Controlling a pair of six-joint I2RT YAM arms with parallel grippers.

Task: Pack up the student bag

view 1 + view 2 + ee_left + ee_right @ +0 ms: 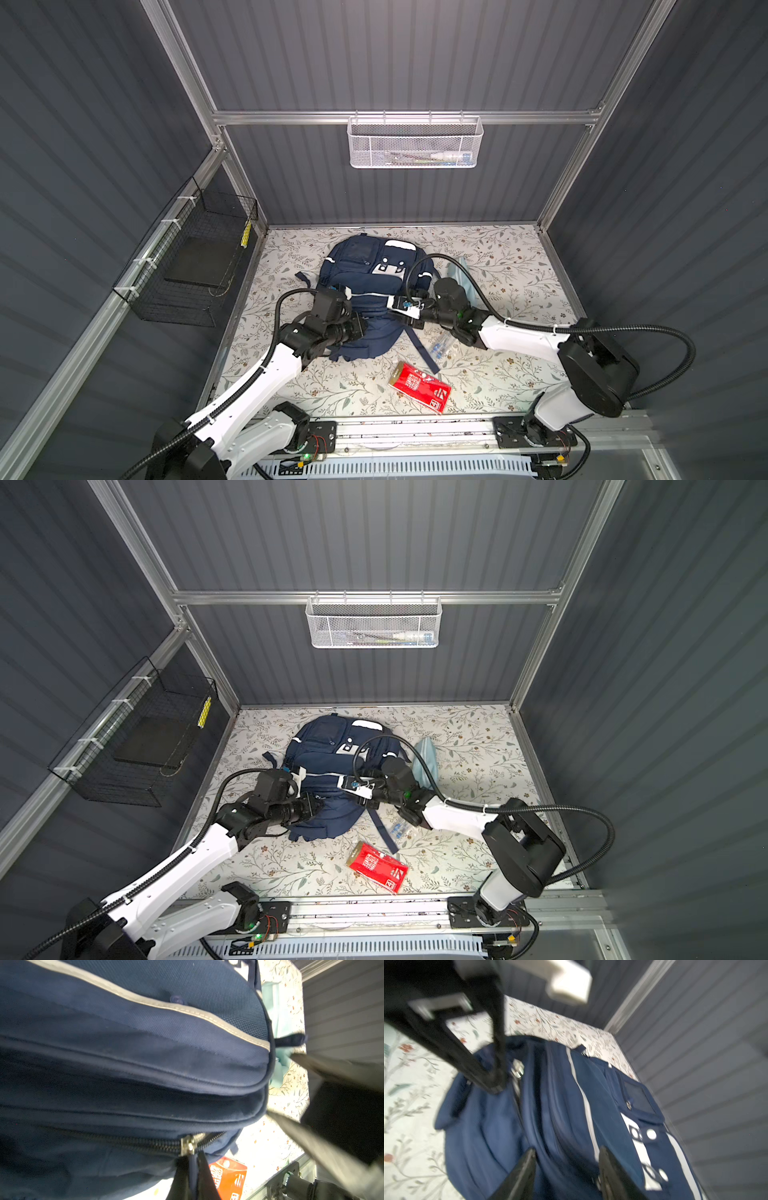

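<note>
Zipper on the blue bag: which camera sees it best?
The left wrist view: the zipper is close and big on the bag. The right wrist view shows it small and blurry. In both top views it is too small to make out.

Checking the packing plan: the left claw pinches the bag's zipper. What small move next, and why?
Probably draw the left claw along the track, dragging the zipper pull it is shut on: the student bag looks zipped, the red packet lies outside, and the right claw hangs open above.
</note>
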